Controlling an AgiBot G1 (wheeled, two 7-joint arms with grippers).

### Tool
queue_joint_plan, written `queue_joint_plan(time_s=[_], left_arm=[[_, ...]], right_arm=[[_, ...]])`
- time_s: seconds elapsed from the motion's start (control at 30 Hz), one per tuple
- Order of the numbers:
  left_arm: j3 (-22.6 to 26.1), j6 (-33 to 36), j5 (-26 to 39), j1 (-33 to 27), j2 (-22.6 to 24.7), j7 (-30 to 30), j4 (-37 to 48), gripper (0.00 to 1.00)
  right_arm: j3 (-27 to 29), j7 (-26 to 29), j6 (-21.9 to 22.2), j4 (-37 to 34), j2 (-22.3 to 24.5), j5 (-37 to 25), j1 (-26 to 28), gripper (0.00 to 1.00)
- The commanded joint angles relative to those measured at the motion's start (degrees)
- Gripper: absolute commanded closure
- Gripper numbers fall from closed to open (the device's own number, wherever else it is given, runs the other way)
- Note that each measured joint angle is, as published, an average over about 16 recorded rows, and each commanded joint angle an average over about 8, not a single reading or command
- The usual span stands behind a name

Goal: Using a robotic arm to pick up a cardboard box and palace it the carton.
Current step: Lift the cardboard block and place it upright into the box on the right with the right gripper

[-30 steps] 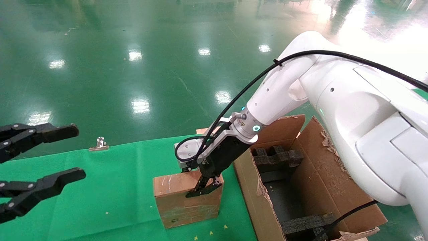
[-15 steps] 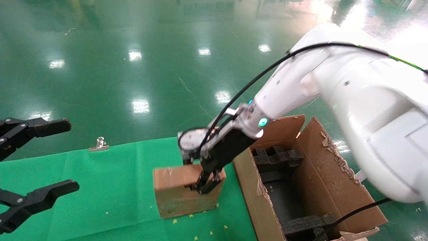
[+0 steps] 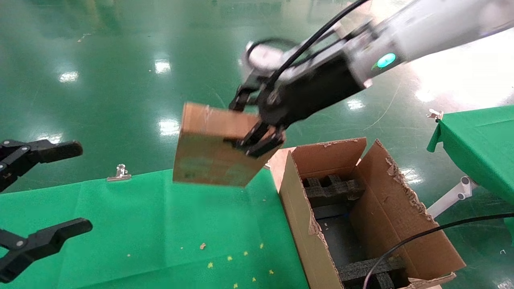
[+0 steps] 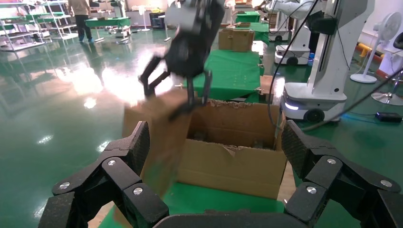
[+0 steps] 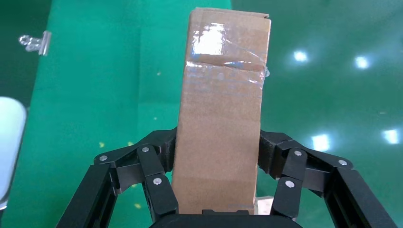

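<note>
My right gripper (image 3: 251,130) is shut on the cardboard box (image 3: 209,152), a small brown taped slab, and holds it tilted in the air above the green table, just left of the carton (image 3: 385,208). In the right wrist view the box (image 5: 221,114) sits clamped between both fingers of the gripper (image 5: 217,159). The carton stands open at the table's right end, with ragged flaps and black foam inserts (image 3: 333,188) inside. In the left wrist view the lifted box (image 4: 157,137) hangs in front of the carton (image 4: 233,161). My left gripper (image 3: 64,188) is open and empty at the far left.
The green cloth-covered table (image 3: 140,233) carries small yellow scraps (image 3: 229,259). A metal binder clip (image 3: 119,172) grips its far edge. Another green table (image 3: 478,140) stands at the right. A black cable (image 3: 425,233) crosses the carton's near corner. Shiny green floor lies beyond.
My right gripper has lifted the cardboard box off the table, up and away from me, tilting it. The left gripper has barely moved.
</note>
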Motion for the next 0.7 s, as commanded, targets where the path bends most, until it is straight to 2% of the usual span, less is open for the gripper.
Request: queue_joint_plan(time_s=[0.03,0.3,0.47,0.7], left_arm=[[0.0,0.0,0.0,0.0,0.0,0.0,0.0,0.0],[0.0,0.0,0.0,0.0,0.0,0.0,0.0,0.0],[0.0,0.0,0.0,0.0,0.0,0.0,0.0,0.0],[0.0,0.0,0.0,0.0,0.0,0.0,0.0,0.0]], right_arm=[[-0.8,1.7,-0.1,2.5,2.2,2.2,1.7,1.0],[-7.8,5.7,0.1,7.3,13.8,7.0,8.0,1.0],[-11.9,5.6,0.4,6.9,20.4,6.7,11.7,1.0],[-17.0,4.6,0.4,5.6,27.2,4.9,15.5,1.0]])
